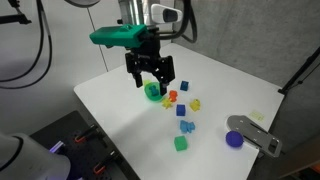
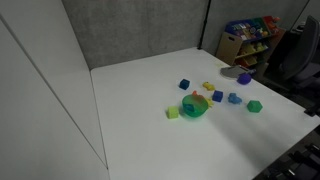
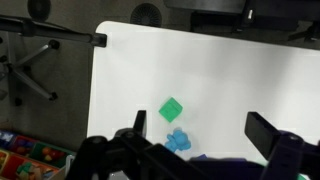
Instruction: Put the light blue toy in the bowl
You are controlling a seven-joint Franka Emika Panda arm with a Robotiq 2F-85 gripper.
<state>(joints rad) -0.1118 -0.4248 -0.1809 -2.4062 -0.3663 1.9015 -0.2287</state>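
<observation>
The light blue toy (image 1: 187, 127) lies on the white table near a green cube (image 1: 181, 144). It also shows in an exterior view (image 2: 234, 98), and in the wrist view (image 3: 178, 140) just below that green cube (image 3: 171, 109). The bright green bowl (image 1: 152, 91) stands further back on the table and appears in both exterior views (image 2: 195, 106); it is partly in the wrist view. My gripper (image 1: 151, 82) hangs high above the table. It stands open and empty (image 3: 200, 135).
Small red (image 1: 172, 97), yellow (image 1: 196, 103), orange and darker blue (image 1: 181, 111) blocks are scattered between the bowl and the light blue toy. A purple ball (image 1: 235, 139) and a grey object (image 1: 255, 135) lie near the table's edge. A toy shelf (image 2: 250, 40) stands beyond the table.
</observation>
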